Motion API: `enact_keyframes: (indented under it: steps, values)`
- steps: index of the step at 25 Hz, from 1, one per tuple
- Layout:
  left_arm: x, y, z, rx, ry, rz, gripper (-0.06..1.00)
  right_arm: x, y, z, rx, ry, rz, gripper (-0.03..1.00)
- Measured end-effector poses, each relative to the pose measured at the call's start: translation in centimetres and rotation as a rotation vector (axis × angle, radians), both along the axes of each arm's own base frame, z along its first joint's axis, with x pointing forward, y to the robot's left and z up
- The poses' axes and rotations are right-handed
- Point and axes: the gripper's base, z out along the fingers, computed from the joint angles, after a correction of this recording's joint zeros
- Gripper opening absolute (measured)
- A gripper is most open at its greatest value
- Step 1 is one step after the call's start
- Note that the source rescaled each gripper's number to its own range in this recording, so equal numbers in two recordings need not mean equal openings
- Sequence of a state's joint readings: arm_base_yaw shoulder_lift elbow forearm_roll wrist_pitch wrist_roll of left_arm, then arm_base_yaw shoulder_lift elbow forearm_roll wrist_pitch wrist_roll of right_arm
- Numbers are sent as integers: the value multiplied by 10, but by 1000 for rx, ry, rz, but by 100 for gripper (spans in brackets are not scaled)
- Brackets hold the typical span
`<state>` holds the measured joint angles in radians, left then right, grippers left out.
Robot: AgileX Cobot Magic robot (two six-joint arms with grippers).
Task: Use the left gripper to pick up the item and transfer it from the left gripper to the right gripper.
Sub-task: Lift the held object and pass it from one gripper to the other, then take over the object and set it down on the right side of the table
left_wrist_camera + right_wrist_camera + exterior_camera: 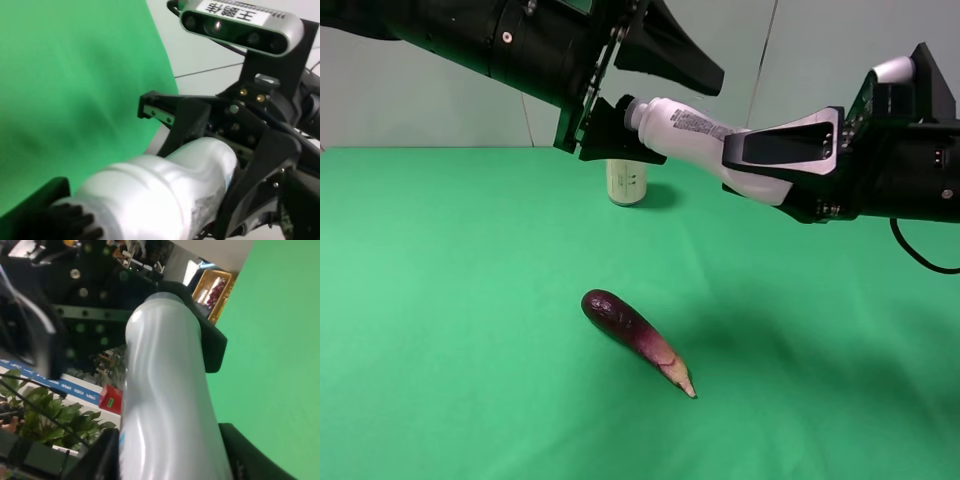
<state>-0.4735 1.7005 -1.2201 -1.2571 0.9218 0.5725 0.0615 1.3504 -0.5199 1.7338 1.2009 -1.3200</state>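
Observation:
The white bottle [680,125] hangs in mid-air, lying almost level with its cap end to the left. My right gripper [728,165], with white finger casings, is shut on the bottle's base end. My all-black left gripper [685,115] is open around the cap end: the upper finger stands clear above the bottle and the lower finger lies just under the neck. In the left wrist view the bottle [165,190] fills the foreground and the right gripper [215,145] clasps its far end. In the right wrist view the bottle [165,390] runs between my fingers towards a black finger [212,347].
A cream can [626,182] stands on the green cloth [440,300] below the bottle's cap end. A purple eggplant [635,338] lies at the middle of the cloth. Both arms hover well above the surface.

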Motion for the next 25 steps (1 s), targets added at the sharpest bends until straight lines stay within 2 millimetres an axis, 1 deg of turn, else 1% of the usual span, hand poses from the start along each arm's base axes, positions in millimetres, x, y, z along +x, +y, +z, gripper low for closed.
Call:
enact_keyframes:
  steps: [4,17,20,25]
  values:
    - [0,0,0,-1,-1,5,74,0,0,-1,-3,3,-3,2]
    - [1,0,0,5,-6,10,75,1,0,-1,-4,5,-5,2]
    - [3,3,-1,13,-10,13,75,1,0,-1,-4,5,-5,2]
    - [9,15,-1,15,-2,27,75,1,0,-1,-4,5,-5,2]
